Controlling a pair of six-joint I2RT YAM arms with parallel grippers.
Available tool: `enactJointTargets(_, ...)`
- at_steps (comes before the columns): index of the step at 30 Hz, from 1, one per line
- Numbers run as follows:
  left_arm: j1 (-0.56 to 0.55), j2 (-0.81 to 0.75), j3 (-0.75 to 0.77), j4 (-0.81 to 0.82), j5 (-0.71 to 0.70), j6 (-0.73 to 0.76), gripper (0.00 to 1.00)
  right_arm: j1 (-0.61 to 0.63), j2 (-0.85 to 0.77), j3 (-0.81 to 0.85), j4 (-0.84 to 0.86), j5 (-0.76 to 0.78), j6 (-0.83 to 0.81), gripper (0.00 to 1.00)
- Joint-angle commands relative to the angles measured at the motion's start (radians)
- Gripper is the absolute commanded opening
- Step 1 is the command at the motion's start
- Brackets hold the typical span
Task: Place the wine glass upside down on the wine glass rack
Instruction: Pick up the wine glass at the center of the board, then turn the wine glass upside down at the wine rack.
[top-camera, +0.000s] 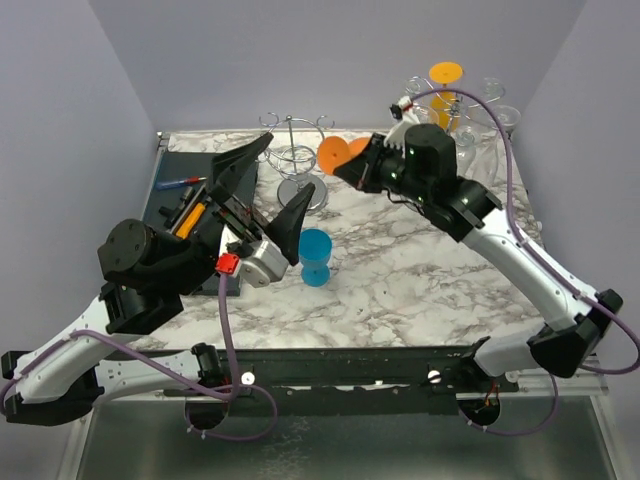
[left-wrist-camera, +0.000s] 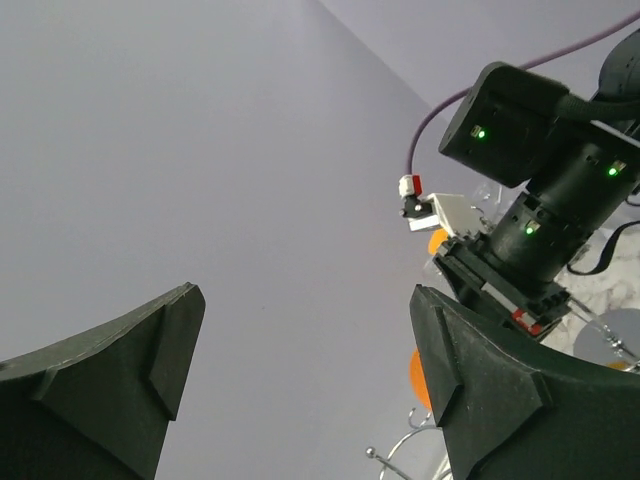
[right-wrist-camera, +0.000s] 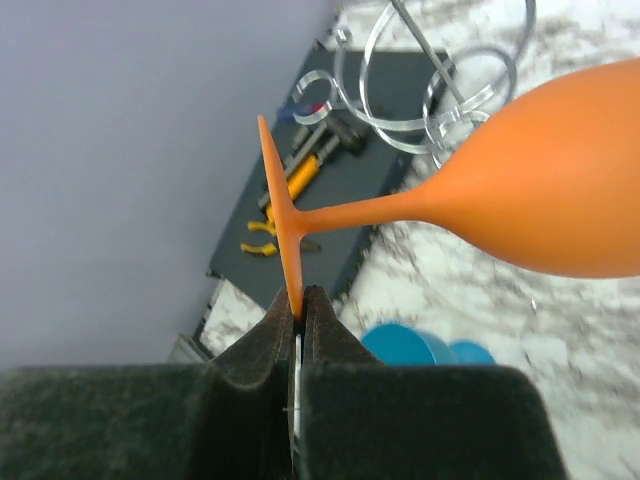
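My right gripper (top-camera: 355, 165) is shut on the rim of the foot of an orange wine glass (top-camera: 333, 155). It holds the glass on its side in the air, just right of the chrome wine glass rack (top-camera: 297, 152). In the right wrist view the fingertips (right-wrist-camera: 322, 318) pinch the thin foot, and the bowl (right-wrist-camera: 550, 200) reaches right, below the rack's wire loops (right-wrist-camera: 430, 90). My left gripper (top-camera: 288, 168) is open and empty, raised beside the rack and pointing at the back wall (left-wrist-camera: 305, 300).
A blue wine glass (top-camera: 315, 257) stands upright on the marble table in front of the rack. A dark mat (top-camera: 185, 190) with tools lies at the back left. A second rack (top-camera: 455, 100) with an orange and several clear glasses stands at the back right.
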Motion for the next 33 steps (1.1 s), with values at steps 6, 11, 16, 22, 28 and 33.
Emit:
enactJointTargets(6, 0.011, 0.077, 0.187, -0.214, -0.111, 0.025, 0.91, -0.091, 0.319, 0.437, -0.067, -0.105, -0.012, 0.0)
enactJointTargets(11, 0.011, 0.071, 0.178, -0.22, -0.097, 0.045, 0.9, -0.208, 0.402, 0.468, 0.006, -0.251, 0.088, 0.0)
enactJointTargets(16, 0.011, 0.061, 0.147, -0.219, -0.08, 0.049, 0.89, -0.253, 0.49, 0.534, 0.046, -0.347, 0.132, 0.0)
enactJointTargets(22, 0.011, 0.058, 0.122, -0.219, -0.062, 0.06, 0.89, -0.275, 0.593, 0.602, 0.081, -0.372, 0.179, 0.0)
enactJointTargets(28, 0.011, 0.069, 0.12, -0.219, -0.046, 0.047, 0.89, -0.282, 0.672, 0.628, 0.144, -0.348, 0.228, 0.0)
enactJointTargets(33, 0.011, 0.07, 0.12, -0.22, -0.037, 0.038, 0.89, -0.284, 0.715, 0.652, 0.165, -0.318, 0.222, 0.0)
